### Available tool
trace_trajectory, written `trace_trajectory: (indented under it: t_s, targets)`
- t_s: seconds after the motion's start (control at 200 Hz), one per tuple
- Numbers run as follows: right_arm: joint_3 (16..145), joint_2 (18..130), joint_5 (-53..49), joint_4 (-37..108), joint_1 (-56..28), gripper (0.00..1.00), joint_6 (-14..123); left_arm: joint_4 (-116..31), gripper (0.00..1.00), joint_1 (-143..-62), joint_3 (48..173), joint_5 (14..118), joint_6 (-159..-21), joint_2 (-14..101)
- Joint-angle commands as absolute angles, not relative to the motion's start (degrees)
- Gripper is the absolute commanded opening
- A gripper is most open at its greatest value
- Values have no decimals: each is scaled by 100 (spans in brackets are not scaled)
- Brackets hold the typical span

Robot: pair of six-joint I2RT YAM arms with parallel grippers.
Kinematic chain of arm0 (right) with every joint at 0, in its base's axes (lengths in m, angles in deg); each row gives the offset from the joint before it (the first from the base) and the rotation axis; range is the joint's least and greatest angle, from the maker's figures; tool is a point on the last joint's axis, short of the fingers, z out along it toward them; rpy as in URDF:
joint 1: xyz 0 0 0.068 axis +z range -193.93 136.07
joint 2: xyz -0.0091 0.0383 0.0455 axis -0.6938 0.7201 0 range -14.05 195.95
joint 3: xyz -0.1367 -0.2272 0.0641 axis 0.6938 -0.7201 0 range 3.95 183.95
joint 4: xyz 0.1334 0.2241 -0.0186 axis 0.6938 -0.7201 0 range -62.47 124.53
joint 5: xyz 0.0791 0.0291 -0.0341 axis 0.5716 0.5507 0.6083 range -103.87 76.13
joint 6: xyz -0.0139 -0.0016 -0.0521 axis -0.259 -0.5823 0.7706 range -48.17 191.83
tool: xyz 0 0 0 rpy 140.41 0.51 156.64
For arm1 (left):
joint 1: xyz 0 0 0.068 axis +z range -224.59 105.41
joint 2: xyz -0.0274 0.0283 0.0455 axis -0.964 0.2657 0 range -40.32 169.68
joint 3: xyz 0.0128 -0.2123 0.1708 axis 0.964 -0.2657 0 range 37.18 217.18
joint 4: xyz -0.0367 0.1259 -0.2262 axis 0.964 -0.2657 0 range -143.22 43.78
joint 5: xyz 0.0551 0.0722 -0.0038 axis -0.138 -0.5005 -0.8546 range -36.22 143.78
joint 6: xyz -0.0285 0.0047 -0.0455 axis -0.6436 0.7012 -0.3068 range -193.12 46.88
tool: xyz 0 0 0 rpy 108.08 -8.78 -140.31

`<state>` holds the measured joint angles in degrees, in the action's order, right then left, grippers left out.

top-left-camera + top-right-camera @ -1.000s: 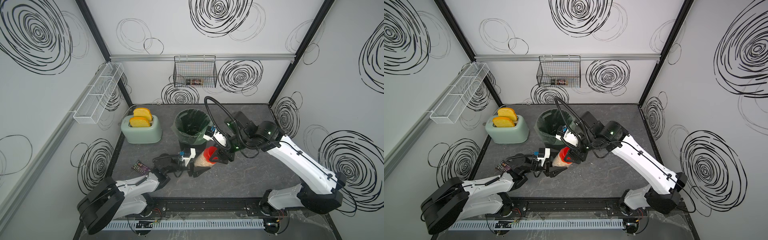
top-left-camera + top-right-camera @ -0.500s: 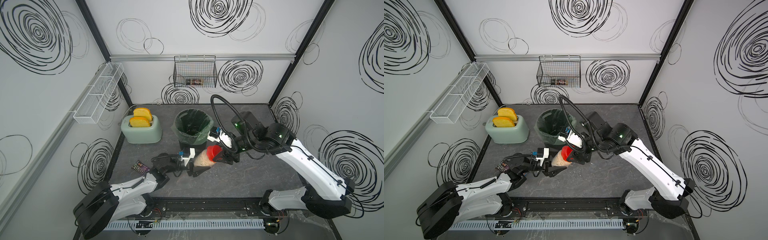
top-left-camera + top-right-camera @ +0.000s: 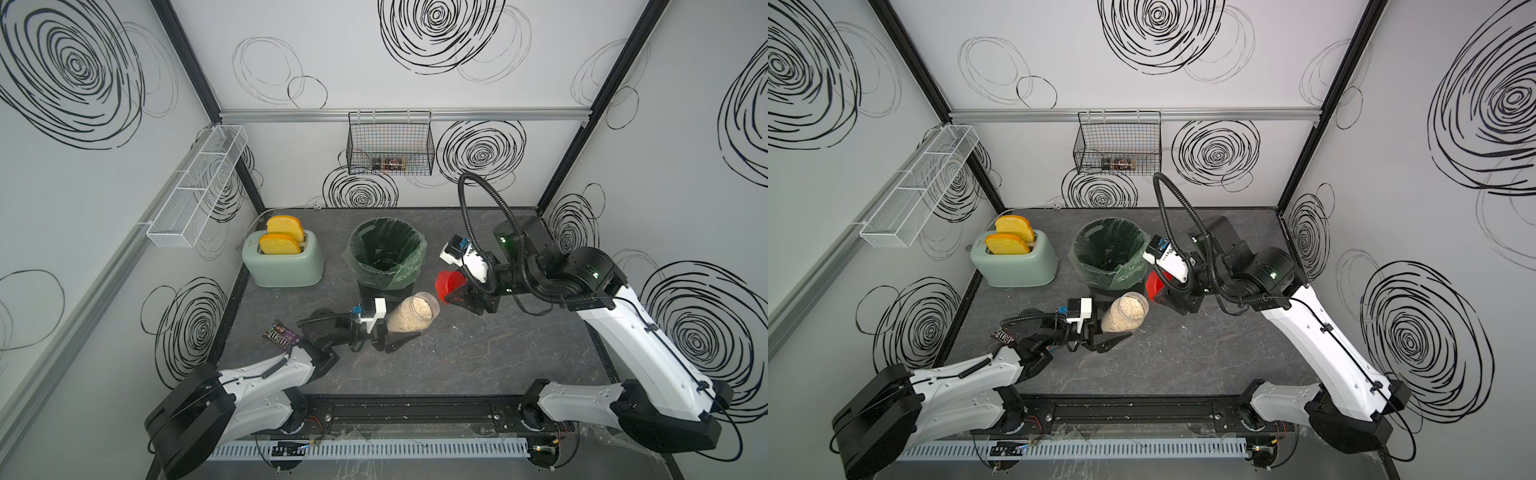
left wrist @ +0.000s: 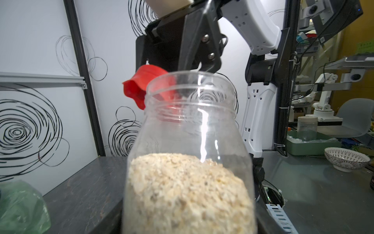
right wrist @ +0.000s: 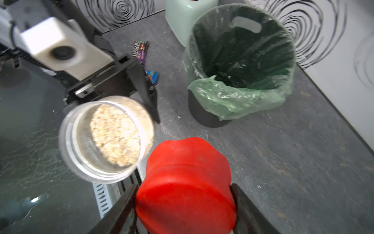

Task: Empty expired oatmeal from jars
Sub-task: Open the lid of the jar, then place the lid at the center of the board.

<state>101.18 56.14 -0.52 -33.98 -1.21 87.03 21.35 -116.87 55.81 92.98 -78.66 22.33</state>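
Just in front of the bin (image 3: 399,276), the left hand (image 3: 398,332) clamps the one open jar (image 3: 413,312) mouth-up, probably so no oatmeal (image 5: 115,133) spills before pouring. Beside the bin, the right hand (image 5: 183,204) grips the single red lid (image 5: 186,174), clear of the mouth.

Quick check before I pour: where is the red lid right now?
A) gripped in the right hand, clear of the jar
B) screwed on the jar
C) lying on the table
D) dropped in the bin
A: the red lid is clamped in the right hand, apart from the open jar that the left hand holds, with oatmeal showing in its mouth.
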Motion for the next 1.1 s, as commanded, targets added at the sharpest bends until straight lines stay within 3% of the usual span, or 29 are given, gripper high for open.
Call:
trace_trajectory:
  t_s: [0.0,0.26,0.56,1.096]
  targets:
    - [10168,5395,-289,-3302,-307,19,8624,3141,29,-11687,5847,9344,-7707,2055]
    - [9546,5252,-1186,-3418,-498,19,8710,3467,29,-11639,5820,8976,-7777,2057]
    - [7724,5339,-2465,-3071,-715,18,8896,3273,31,-11608,5726,8237,-7500,1733]
    - [5727,5842,-1793,-1265,-1725,18,8922,2998,32,-11528,5441,7954,-7426,1156]
